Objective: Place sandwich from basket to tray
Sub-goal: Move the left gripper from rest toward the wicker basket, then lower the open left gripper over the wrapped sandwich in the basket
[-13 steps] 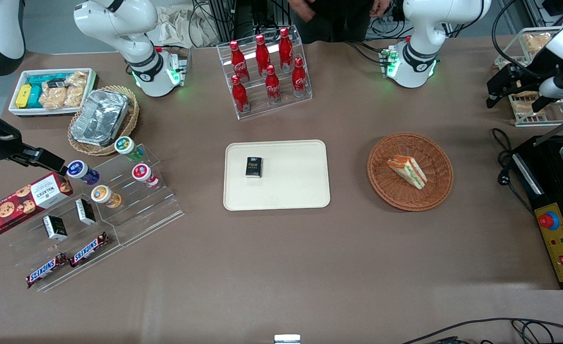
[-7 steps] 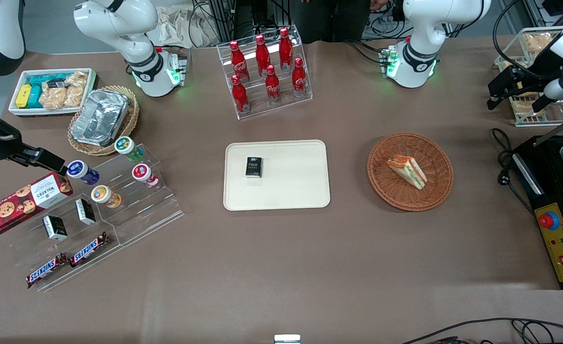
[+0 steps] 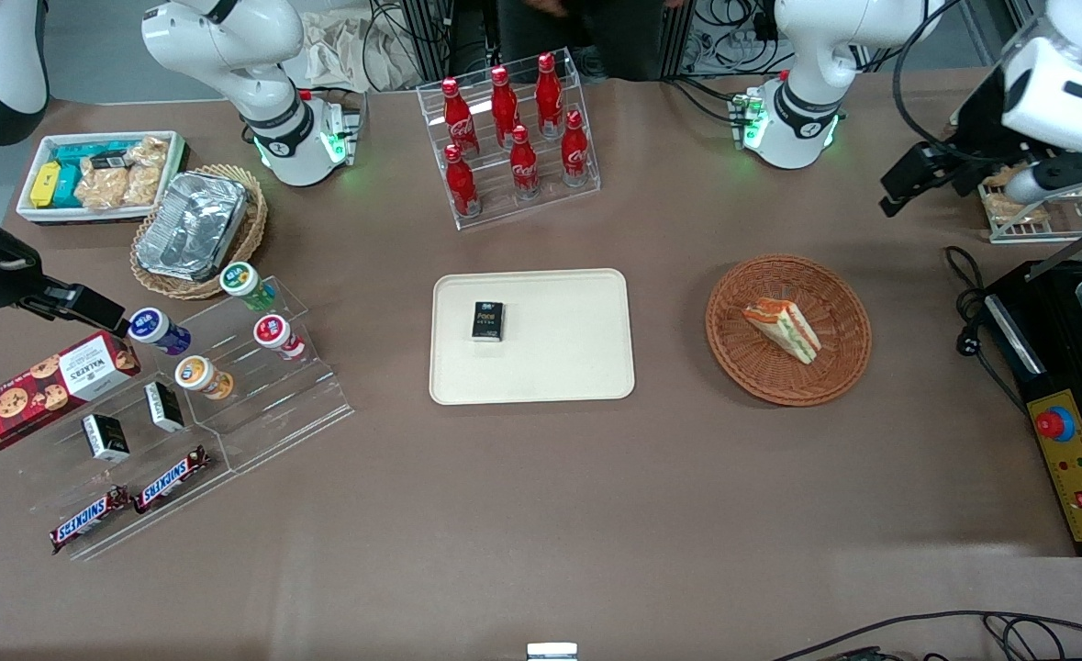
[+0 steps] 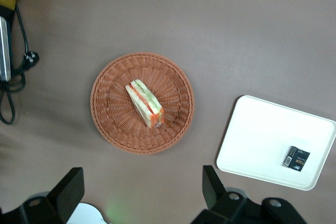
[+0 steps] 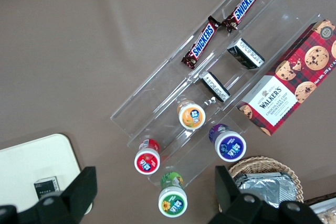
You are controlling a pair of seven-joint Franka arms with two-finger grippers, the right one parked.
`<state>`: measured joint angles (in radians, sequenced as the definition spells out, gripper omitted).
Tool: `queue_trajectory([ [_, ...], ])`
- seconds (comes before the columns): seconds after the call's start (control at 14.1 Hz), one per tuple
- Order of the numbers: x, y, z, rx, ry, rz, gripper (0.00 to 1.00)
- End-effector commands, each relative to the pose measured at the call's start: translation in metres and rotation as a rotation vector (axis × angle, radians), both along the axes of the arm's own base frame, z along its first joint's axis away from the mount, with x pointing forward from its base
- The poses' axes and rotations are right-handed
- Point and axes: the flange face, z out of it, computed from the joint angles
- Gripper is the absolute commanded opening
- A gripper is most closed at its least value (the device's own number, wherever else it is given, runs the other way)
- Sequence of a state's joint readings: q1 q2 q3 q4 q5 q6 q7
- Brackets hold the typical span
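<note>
The sandwich (image 3: 782, 329), a white wedge with orange and green layers, lies in the round reddish-brown basket (image 3: 761, 372). The cream tray (image 3: 559, 363) sits beside the basket, toward the parked arm's end, and holds a small black packet (image 3: 487, 321). My left gripper (image 3: 972, 179) hangs high above the table, farther from the front camera than the basket and toward the working arm's end. It is open and empty. The left wrist view looks down on the sandwich (image 4: 145, 103), the basket (image 4: 113, 121) and the tray (image 4: 262, 135), with my gripper (image 4: 140, 192) apart from them.
A clear rack of red cola bottles (image 3: 513, 138) stands farther back than the tray. A wire rack of snacks (image 3: 1045, 216), a black machine with a red button (image 3: 1054, 424) and a cable (image 3: 967, 303) lie at the working arm's end.
My left gripper has moved from over the wire rack toward the basket's side of the table. The sandwich, basket and tray have not moved.
</note>
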<state>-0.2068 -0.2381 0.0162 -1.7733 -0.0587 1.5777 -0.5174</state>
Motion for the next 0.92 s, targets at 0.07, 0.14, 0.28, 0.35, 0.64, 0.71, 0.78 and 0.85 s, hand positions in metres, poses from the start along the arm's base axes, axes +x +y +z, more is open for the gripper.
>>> queue_trajectory([
  [0.07,-0.018,-0.012,-0.015,0.001,0.023,0.071,1.0],
  [0.14,-0.018,-0.012,-0.024,0.007,0.038,0.082,1.0],
  [0.28,-0.015,-0.012,-0.052,0.036,0.049,0.124,1.0],
  [0.35,-0.015,-0.015,-0.078,0.043,0.056,0.162,1.0],
  [0.64,-0.019,-0.012,-0.181,0.04,0.036,0.236,1.0],
  [0.71,-0.021,-0.011,-0.204,0.036,0.029,0.268,1.0],
  [0.78,-0.024,-0.01,-0.228,0.036,0.03,0.296,1.0],
  [0.85,-0.024,-0.009,-0.248,0.053,0.038,0.314,1.0],
])
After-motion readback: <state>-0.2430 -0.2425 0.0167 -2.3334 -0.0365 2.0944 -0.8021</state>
